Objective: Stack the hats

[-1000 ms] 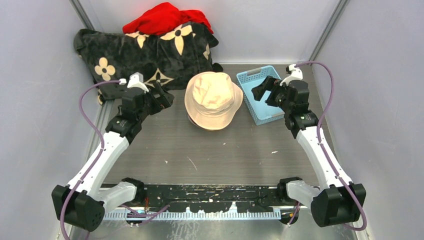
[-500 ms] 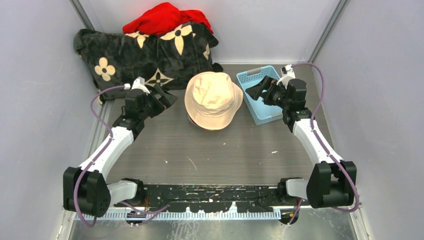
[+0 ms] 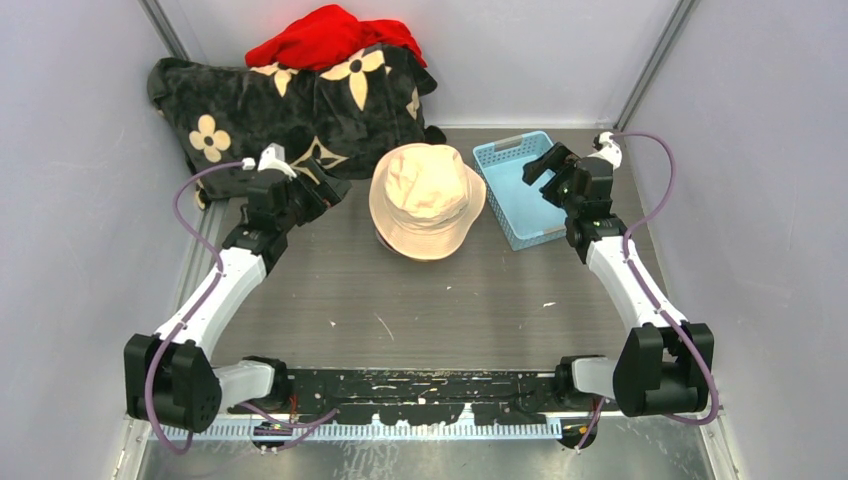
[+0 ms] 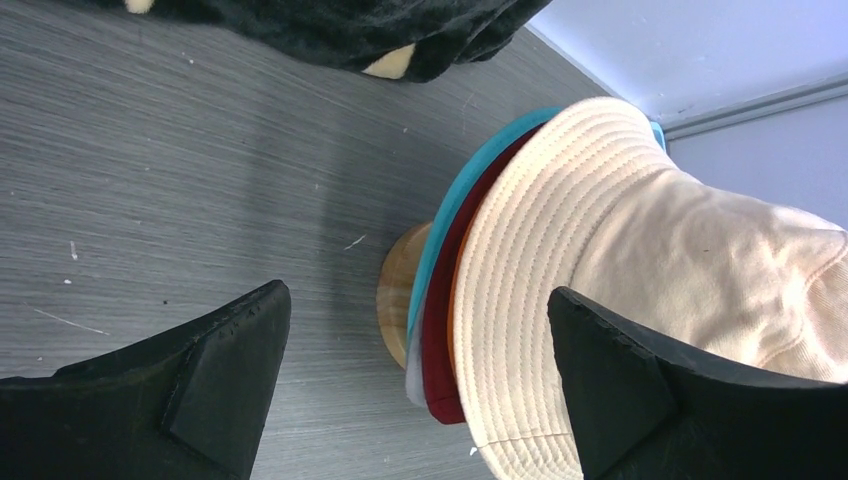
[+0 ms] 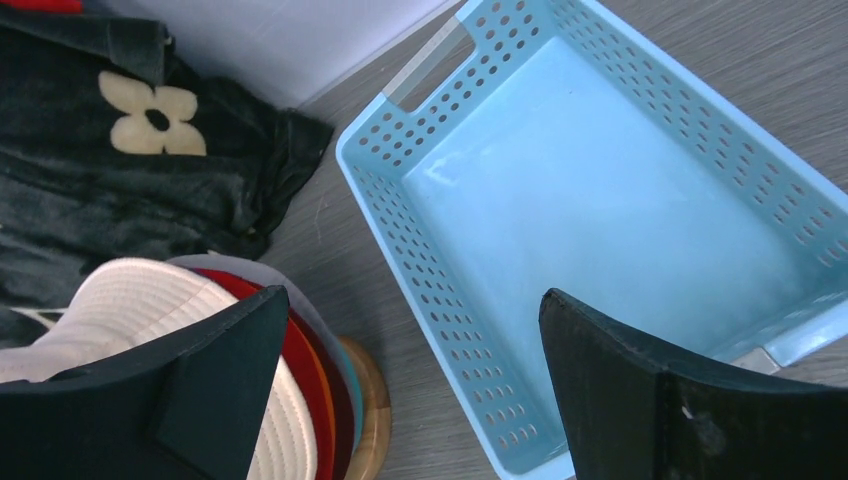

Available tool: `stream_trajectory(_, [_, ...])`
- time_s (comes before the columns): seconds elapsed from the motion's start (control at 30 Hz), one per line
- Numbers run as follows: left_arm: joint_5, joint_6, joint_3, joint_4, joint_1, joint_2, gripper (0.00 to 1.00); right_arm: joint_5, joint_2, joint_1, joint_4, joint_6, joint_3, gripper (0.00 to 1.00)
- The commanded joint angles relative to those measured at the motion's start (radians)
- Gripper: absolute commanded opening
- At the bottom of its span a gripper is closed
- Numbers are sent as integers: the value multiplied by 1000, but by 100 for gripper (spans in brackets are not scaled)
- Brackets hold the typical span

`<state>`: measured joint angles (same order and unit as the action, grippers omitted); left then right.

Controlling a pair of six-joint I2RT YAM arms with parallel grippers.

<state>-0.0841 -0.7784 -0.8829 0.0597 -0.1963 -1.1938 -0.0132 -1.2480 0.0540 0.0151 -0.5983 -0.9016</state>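
Grey walls box in a dark desk (image 3: 440,300) where the hats (image 3: 427,200) sit nested as one pile on a wooden stand (image 4: 398,295), which likely keeps the soft crowns in shape. Cream is on top, with orange, maroon, grey and teal brims beneath, so stacking looks finished. The left fingers (image 4: 225,365) are spread and empty, with the pile between and beyond their tips. The right fingers (image 5: 215,385) gape too, holding nothing; the pile is beside one tip, and a blue basket (image 5: 600,230) lies ahead between them.

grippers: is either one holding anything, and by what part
Nothing is held. The left gripper is open beside the stack of hats, and the right gripper is open above the blue basket.
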Motion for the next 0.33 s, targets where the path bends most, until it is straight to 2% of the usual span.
stream_trajectory(0.0, [24,7,-34,-41,2,-7,100,-85,24,-2,41,-17,-32,100])
stream_trajectory(0.3, [9,8,-13,-93,2,8,100,-84,35,-2,52,-9,-46,100])
